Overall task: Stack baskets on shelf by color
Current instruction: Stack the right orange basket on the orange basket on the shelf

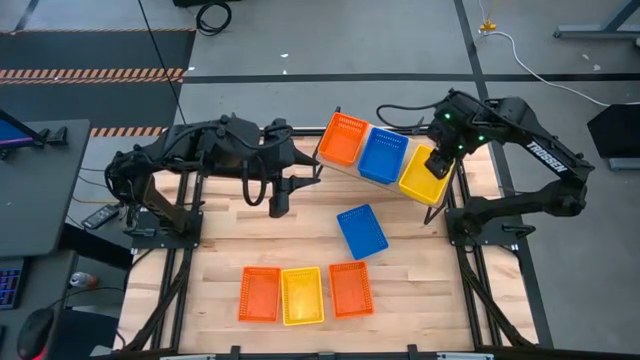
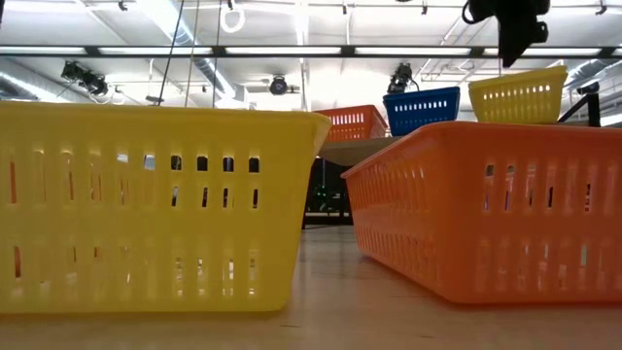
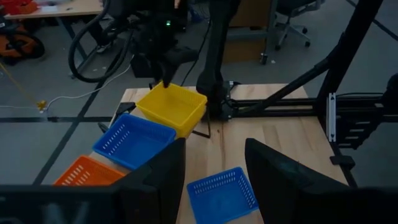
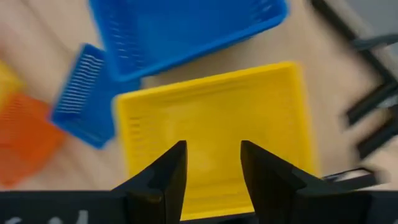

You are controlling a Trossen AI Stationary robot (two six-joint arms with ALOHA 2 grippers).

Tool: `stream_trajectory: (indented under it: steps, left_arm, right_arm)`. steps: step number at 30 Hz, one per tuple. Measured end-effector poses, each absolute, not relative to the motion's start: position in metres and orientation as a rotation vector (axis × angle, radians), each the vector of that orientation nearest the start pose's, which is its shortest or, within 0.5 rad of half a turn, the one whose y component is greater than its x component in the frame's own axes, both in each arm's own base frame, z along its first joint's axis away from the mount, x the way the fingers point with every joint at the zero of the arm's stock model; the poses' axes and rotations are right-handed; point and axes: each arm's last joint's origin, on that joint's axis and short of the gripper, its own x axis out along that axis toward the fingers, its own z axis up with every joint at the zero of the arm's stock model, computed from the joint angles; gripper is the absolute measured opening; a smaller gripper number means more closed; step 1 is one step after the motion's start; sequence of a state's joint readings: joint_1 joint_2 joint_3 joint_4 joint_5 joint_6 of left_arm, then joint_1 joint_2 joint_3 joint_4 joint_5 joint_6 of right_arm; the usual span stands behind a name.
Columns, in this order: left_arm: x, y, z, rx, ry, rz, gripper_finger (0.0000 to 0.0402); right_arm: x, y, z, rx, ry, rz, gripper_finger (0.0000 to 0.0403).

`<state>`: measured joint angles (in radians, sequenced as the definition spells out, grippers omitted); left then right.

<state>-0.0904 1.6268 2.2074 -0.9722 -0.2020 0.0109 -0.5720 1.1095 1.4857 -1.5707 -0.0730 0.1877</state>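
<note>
On the shelf [image 1: 324, 152] an orange basket [image 1: 343, 139], a blue basket [image 1: 382, 155] and a yellow basket [image 1: 423, 178] stand side by side. My right gripper [image 4: 211, 168] is open just above the yellow basket [image 4: 211, 118], pointing down into it; it also shows in the high view [image 1: 437, 162] and the low view [image 2: 513, 53]. A lone blue basket [image 1: 361, 231] lies flat on the table. Near the table's near edge, an orange basket [image 1: 260, 294], a yellow basket [image 1: 302, 296] and another orange basket [image 1: 350, 289] sit in a row. My left gripper [image 1: 278, 208] hangs open over bare table.
The slatted wooden tabletop [image 1: 220, 240] has free room between the shelf and the near row, apart from the lone blue basket [image 3: 222, 196]. The shelf's thin black legs [image 1: 431, 213] stand under its ends. Black frame rails [image 1: 480, 290] run along the table's left and right sides.
</note>
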Motion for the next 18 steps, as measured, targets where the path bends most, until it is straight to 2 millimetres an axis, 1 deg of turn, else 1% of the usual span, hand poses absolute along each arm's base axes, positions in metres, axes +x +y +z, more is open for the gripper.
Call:
stream_trajectory:
  steps: [3, 6, 9, 13, 18]
  left_arm:
    - [0.295, -0.019, 0.515, 0.066, 0.388, 0.115, 0.0172]
    - [0.295, -0.018, 0.515, 0.065, 0.387, 0.119, 0.0172]
    - [0.295, -0.018, 0.515, 0.066, 0.389, 0.118, 0.0172]
    - [0.295, -0.018, 0.515, 0.066, 0.388, 0.117, 0.0172]
    - [0.295, -0.018, 0.515, 0.067, 0.389, 0.118, 0.0172]
  right_arm:
    - [0.126, -0.07, 0.396, 0.679, 1.08, -0.494, 0.0154]
    - [0.129, -0.063, 0.397, 0.764, 1.075, -0.4, 0.0154]
    - [0.133, -0.054, 0.397, 0.813, 1.085, -0.347, 0.0154]
    - [0.137, -0.045, 0.397, 0.832, 1.11, -0.329, 0.0154]
    - [0.149, -0.035, 0.393, 0.943, 1.165, -0.3, 0.0154]
